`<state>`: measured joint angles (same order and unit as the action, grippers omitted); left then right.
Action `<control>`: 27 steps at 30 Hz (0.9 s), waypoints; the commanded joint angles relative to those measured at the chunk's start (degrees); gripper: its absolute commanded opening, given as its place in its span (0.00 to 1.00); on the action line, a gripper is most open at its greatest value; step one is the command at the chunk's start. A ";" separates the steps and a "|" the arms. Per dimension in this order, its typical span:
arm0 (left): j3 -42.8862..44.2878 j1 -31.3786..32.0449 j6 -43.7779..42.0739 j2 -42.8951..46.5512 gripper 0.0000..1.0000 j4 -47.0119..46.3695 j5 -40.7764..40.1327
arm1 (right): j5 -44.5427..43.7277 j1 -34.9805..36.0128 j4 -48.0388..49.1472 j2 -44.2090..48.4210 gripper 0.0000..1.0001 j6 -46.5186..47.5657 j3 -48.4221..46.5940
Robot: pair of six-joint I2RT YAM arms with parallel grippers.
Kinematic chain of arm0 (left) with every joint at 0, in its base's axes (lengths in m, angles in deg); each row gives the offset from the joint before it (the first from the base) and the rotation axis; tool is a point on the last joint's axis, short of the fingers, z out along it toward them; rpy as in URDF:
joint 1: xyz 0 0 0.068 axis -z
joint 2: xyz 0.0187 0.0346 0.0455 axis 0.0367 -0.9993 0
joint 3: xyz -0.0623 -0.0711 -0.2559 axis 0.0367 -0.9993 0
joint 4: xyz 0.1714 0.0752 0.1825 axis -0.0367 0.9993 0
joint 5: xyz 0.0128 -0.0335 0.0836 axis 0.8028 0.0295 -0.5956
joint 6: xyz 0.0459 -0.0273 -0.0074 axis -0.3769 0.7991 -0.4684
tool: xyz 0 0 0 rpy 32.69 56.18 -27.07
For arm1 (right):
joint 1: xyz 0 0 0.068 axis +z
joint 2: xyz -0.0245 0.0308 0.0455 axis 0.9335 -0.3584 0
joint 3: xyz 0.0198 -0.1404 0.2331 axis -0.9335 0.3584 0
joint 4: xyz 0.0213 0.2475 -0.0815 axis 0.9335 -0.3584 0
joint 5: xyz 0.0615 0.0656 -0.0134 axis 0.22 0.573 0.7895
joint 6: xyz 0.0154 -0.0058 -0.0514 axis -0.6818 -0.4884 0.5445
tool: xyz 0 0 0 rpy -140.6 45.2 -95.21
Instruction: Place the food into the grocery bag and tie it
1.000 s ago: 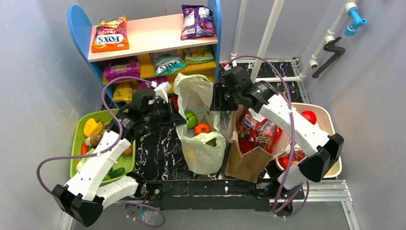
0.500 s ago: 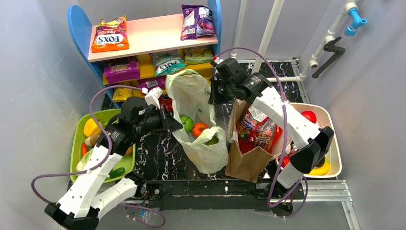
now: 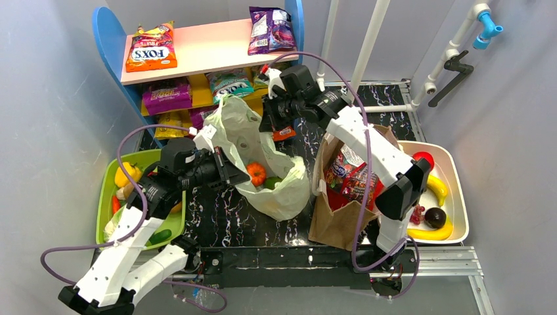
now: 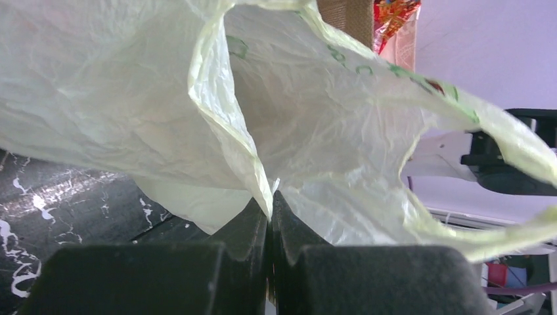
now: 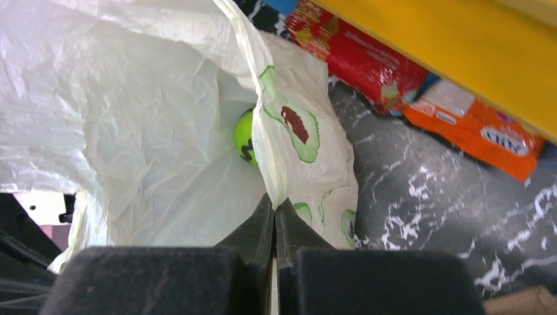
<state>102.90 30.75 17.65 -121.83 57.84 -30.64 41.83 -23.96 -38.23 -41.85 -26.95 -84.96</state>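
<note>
your grocery bag (image 3: 289, 197) sits mid-table on the black marbled table (image 3: 217, 220), thin, crinkled, pale green and see-through, its mouth pulled wide between the two arms. inside it you can see an orange-red round piece (image 3: 256, 173) and a green piece (image 3: 273, 184) just beside it; a yellow piece (image 3: 125, 174) lies in the green tray (image 3: 108, 203) at the left. your left gripper (image 3: 228, 174) is clenched on the near-left rim of the bag, and your right gripper (image 3: 267, 123) is clenched on the far rim, close to the blue shelf (image 3: 108, 39). compared with a second ago, both grippers have travelled left, the right one moving from beside the brown paper bag (image 3: 335, 223) up toward the shelf, and the bag's top has been dragged left and away with them, so it now slants instead of standing between them. the right arm has also uncovered more of the white tray (image 3: 460, 197). the top view gives you the layout but not the grip; the left wrist view shows the fingers pressed together on a fold of plastic, and the right wrist view shows the same pinch on a printed edge, plus orange and red snack packets (image 5: 483, 134) under the shelf.
</note>
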 commanded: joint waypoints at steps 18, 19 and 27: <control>32.18 0.36 -26.61 -5.17 0.73 30.55 -28.31 | 13.51 0.17 0.59 -4.99 0.01 11.04 -8.72; 33.86 0.37 -27.82 -5.99 0.75 31.09 -30.26 | 13.46 0.17 0.49 -4.97 0.01 11.04 -8.69; 39.07 0.36 -39.02 -10.56 0.80 32.53 -40.80 | 13.18 0.14 0.32 -4.52 0.01 11.40 -8.15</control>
<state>140.83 30.90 -13.20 -130.93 87.65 -64.64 53.85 -23.96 -38.50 -48.22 -16.71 -92.42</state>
